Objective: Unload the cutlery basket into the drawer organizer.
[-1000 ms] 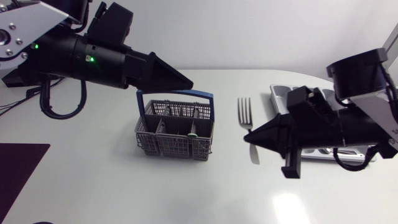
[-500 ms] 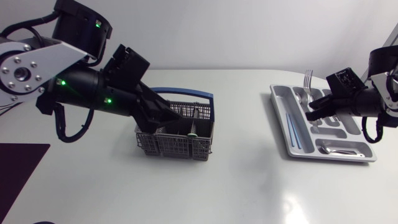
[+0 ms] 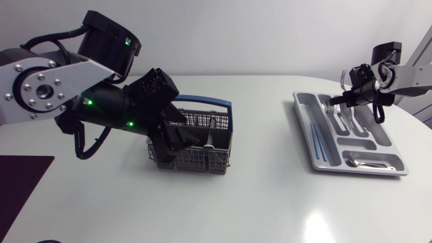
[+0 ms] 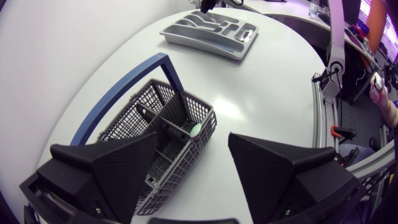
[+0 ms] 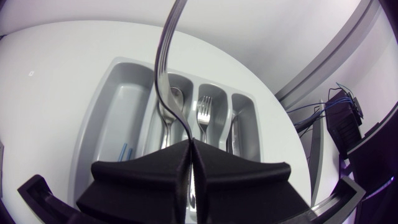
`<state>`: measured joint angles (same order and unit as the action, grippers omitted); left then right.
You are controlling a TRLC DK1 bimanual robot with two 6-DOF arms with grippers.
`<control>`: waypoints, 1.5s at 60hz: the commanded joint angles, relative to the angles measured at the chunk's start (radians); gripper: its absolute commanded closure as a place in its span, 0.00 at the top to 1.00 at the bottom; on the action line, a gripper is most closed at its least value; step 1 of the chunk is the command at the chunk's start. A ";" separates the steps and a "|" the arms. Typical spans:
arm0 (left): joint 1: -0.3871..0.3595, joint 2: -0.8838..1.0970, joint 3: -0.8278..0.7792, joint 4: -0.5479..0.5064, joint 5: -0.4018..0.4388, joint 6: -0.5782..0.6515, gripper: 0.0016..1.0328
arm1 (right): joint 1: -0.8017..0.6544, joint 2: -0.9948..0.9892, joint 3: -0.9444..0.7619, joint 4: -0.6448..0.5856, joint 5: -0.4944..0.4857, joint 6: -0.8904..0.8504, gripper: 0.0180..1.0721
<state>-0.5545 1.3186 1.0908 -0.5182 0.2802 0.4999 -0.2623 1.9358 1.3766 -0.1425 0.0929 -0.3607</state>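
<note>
Fork (image 5: 160, 56) carried over organizer (image 3: 305, 128) in clamped right hand (image 5: 189, 149), left hand (image 4: 193, 140) apart at basket (image 3: 209, 158)

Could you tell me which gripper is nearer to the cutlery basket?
Left. The left gripper hangs open right over the cutlery basket; the right gripper holds a fork above the drawer organizer, far off.

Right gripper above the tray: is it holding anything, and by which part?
Yes: the right gripper pinches a silver piece of cutlery by one end of its handle.
</note>
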 commanded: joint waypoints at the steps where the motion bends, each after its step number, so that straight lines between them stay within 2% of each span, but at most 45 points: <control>1: -0.021 0.016 -0.031 -0.005 -0.016 0.039 0.81 | -0.025 0.078 0.090 -0.026 0.025 0.037 0.05; 20: -0.050 0.037 -0.028 -0.005 -0.056 0.068 0.81 | -0.077 0.299 0.297 -0.140 0.030 0.074 0.06; 31: -0.051 0.045 -0.037 -0.005 -0.067 0.094 0.81 | -0.080 0.368 0.361 -0.197 0.028 0.105 0.10; 35: -0.051 0.048 -0.042 -0.005 -0.072 0.101 0.81 | -0.078 0.374 0.374 -0.212 0.028 0.118 0.19; 42: -0.055 0.050 -0.052 0.001 -0.090 0.118 0.81 | -0.077 0.354 0.371 -0.221 0.028 0.126 0.57; 45: -0.053 0.050 -0.054 0.001 -0.093 0.123 0.81 | -0.080 0.325 0.351 -0.216 0.021 0.129 0.67; 49: -0.050 0.050 -0.057 0.003 -0.101 0.135 0.81 | -0.084 0.272 0.306 -0.197 0.004 0.132 0.71; 55: -0.048 0.050 -0.062 0.012 -0.122 0.158 0.81 | -0.086 0.150 0.185 -0.134 -0.018 0.118 0.71; 68: -0.068 0.070 -0.100 0.099 -0.211 0.226 0.81 | -0.041 -0.155 -0.183 0.001 -0.113 0.028 0.71; 74: -0.107 0.097 -0.120 0.164 -0.271 0.266 0.81 | -0.008 -0.301 -0.366 0.063 -0.170 -0.012 0.71; 84: -0.140 0.146 -0.106 0.210 -0.302 0.299 0.80 | 0.060 -0.482 -0.574 0.106 -0.228 -0.073 0.71; 90: -0.156 0.177 -0.097 0.224 -0.315 0.328 0.70 | 0.104 -0.574 -0.666 0.119 -0.231 -0.087 0.71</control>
<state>-0.6979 1.4651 0.9955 -0.3046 -0.0280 0.7853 -0.1871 1.4281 0.7803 -0.0410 -0.1322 -0.4210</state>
